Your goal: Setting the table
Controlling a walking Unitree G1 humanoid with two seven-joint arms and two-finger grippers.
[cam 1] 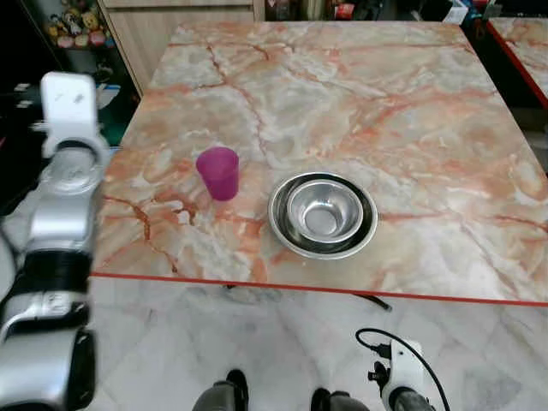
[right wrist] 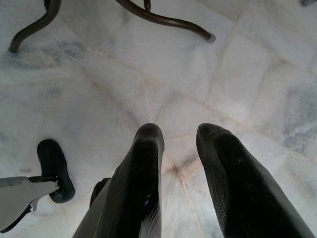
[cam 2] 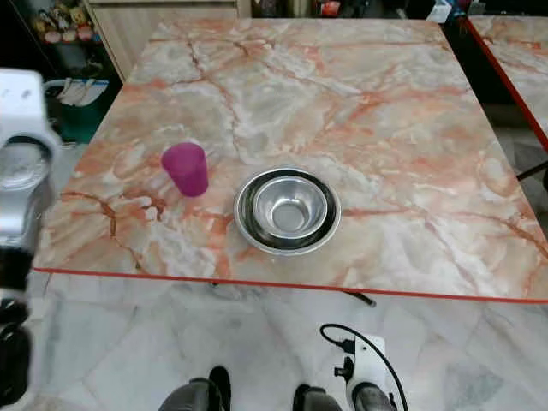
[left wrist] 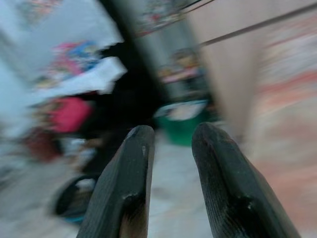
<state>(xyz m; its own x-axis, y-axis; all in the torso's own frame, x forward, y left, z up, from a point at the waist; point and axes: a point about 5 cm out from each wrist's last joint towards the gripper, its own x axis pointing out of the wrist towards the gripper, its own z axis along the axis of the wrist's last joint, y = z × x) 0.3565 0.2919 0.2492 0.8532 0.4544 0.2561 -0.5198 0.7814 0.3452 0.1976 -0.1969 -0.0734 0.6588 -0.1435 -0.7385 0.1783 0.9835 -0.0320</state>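
Left pincer (left wrist: 171,144), fingers apart and empty, is pointing away from the counter (cam 1: 411,111); right pincer (right wrist: 181,144), also apart, is hanging floorward. Purple cup (cam 1: 218,173) and nested bowls (cam 1: 323,214) are sitting lower centre; approaching squarely is advisable.

1. The left gripper (left wrist: 171,136) points into a blurred room, its two black fingers (left wrist: 130,183) rising from the lower edge with a narrow gap between the tips; nothing sits between them.
2. Beyond the tips, a green container (left wrist: 184,119) stands on a pale floor (left wrist: 168,193), too blurred to identify further.
3. A pink shape (left wrist: 67,114) sits off to one side against dark surroundings.
4. A tan panel (left wrist: 233,74) and an orange-and-white marbled surface (left wrist: 290,114) lie on the opposite side.
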